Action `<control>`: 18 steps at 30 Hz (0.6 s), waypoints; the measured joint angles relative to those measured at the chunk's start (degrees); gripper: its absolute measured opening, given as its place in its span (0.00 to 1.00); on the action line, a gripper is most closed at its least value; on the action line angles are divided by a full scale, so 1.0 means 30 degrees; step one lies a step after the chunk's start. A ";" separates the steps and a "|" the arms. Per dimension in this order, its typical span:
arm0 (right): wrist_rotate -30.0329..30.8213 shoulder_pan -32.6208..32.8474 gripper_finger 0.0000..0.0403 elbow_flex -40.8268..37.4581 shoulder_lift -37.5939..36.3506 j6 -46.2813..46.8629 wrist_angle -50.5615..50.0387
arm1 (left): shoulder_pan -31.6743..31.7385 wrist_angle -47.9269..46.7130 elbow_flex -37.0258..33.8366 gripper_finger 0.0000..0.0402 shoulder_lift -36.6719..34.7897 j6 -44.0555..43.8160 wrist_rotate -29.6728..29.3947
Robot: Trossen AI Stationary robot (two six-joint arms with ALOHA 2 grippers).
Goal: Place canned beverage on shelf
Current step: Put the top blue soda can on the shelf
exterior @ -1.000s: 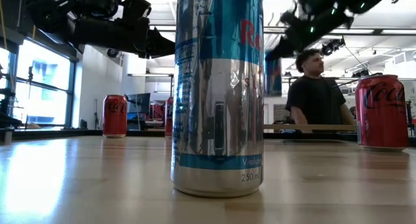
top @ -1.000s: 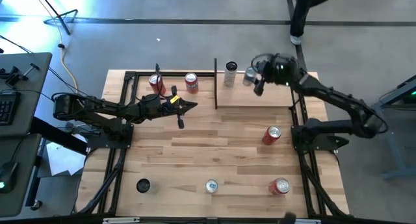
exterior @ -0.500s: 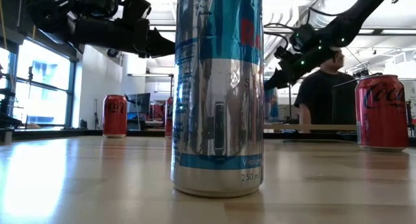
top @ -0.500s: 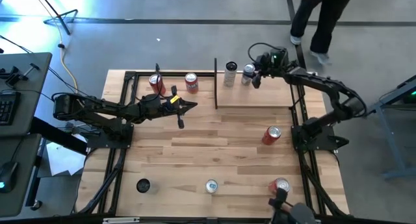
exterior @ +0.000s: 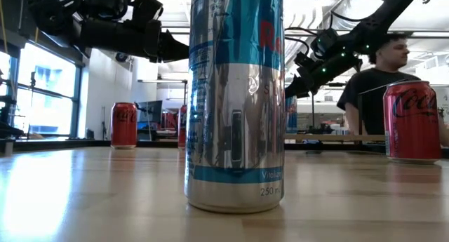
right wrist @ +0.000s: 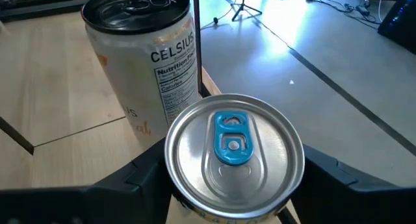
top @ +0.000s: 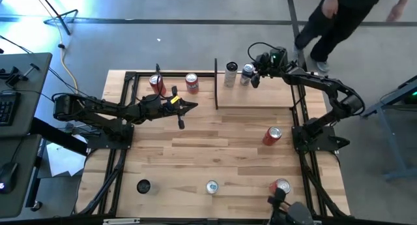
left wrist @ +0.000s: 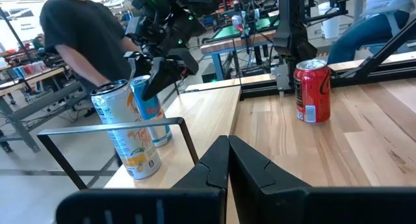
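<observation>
Right wrist view alone shows right tool [right wrist: 231,185] fingers spread around the silver can [right wrist: 233,149].

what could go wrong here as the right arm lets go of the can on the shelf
1. The right tool brackets the blue-tab can closely; retreating crookedly could drag or tip it.
2. The Celsius can stands right beside it, so a nudge could topple both.
3. Both sit near the shelf back edge, so either might fall off.

Silver can top [right wrist: 234,159] with blue tab between dark fingers [right wrist: 140,175]; beyond, white Celsius can [right wrist: 146,62] with orange print.
</observation>
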 joint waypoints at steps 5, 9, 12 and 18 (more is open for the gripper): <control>0.0073 0.0007 0.69 -0.0007 0.0039 0.0427 -0.0140 | 0.0000 -0.0007 0.0000 0.00 0.0000 0.0000 -0.0003; 0.0072 0.0051 0.70 -0.0007 -0.0256 0.0561 0.0011 | 0.0000 -0.0011 0.0000 0.00 0.0000 0.0102 -0.0007; 0.0121 0.0051 0.70 -0.0007 -0.0758 0.0568 -0.0188 | 0.0000 -0.0015 0.0000 0.00 0.0000 0.0109 -0.0007; 0.0786 0.0051 0.71 -0.0007 -0.2426 0.0391 -0.0531 | 0.0000 -0.0015 0.0000 0.00 0.0000 0.0117 -0.0007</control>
